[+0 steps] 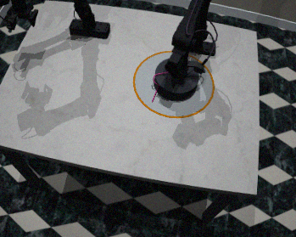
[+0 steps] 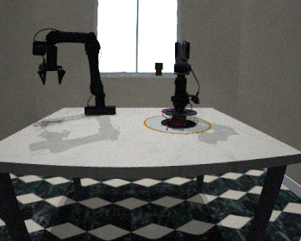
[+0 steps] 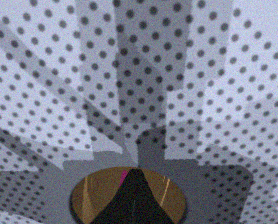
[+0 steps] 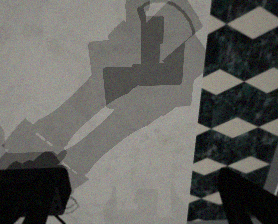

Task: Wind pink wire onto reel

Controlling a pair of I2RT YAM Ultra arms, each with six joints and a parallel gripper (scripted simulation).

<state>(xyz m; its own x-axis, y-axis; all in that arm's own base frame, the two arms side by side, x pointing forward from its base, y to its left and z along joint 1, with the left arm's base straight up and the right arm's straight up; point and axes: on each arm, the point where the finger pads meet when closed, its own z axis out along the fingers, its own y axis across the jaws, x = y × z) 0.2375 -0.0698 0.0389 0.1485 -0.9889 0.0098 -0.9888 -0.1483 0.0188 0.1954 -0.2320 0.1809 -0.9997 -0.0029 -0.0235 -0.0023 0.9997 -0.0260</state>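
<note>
Tabletop (image 1: 117, 132) (image 2: 119, 154) carries the reel (image 1: 176, 96) (image 2: 178, 123) (image 3: 150, 50). Painted ring (image 1: 134, 81) (image 2: 144, 123), orange, runs all around the reel w/ a pale disc inside. Reel's directly under L claw (image 1: 178, 75) (image 2: 178, 109) (image 3: 136, 171); that claw's closed, nothing gripped, tips over reel's middle, contact w/ it can't be told. R claw (image 1: 20, 22) (image 2: 51, 83) (image 4: 144, 172) is open & empty, up high, well apart from reel.

Reel lies flat: 2 dk round flanges, one above the other, grey w/ small dk holes in L wrist cam, brownish core btwn. Pink wire (image 1: 154, 98) (image 2: 166, 127) (image 3: 124, 177), thin, below L claw: a bit shows against brown core, rest curves at reel's edge, w/ short loose end sticking out past rim. No. of turns on core: can't tell.
</note>
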